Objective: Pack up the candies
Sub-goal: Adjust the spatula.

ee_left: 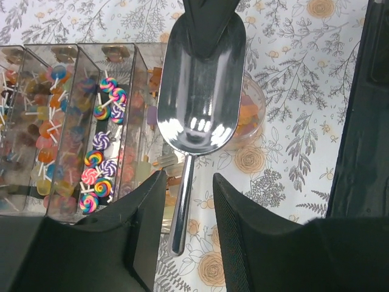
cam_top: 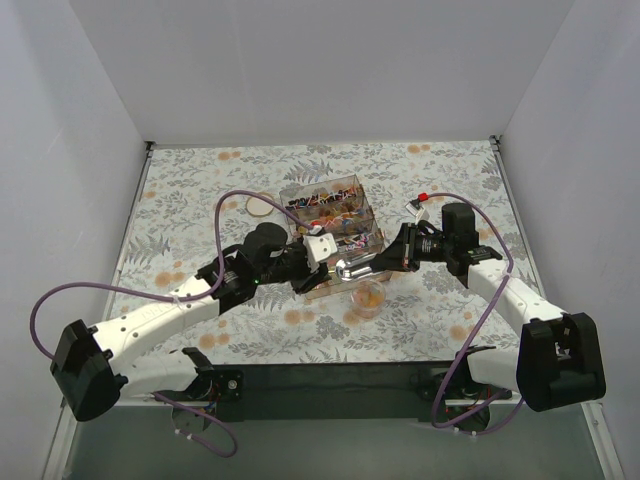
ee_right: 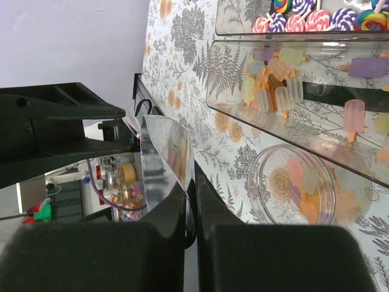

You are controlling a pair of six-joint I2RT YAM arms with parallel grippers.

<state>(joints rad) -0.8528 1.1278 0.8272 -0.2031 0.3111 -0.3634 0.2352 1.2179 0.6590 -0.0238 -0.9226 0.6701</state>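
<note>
Scoop [ee_left: 197, 91]: metal. Its far lip is hidden inside the right gripper [ee_right: 191, 190], whose jaws are clenched on the thin edge. The bowl looks bare from the left wrist, though reflections make that hard to judge.
Handle: runs down between the jaws of the left gripper [ee_left: 187, 176], which stand released with a gap on either side.
Candies [ee_left: 100, 158]: swirl lollipops and ice-lolly shapes in mixed colours, sorted into the compartments of the clear box [ee_left: 130, 58]. A few more lie in the round jar [ee_right: 255, 185] just beside it. The box's left end is cut off in the left wrist view.
Top view only: both arms meet over the near corner of the box and partly cover the scoop. From here the sweets are only coloured specks.
Right wrist only: the jar's contents up close, pale pink, orange and yellow pieces seen through its clear wall.
Unclear: a ring-like thing [cam_top: 260, 207] lies on the surface near the box, too small to name.
Surface [cam_top: 200, 190]: printed with grey leaves and orange flowers.
Room: plain white walls [cam_top: 300, 60] on three sides. Purple cables [cam_top: 240, 193] loop from the arms.
</note>
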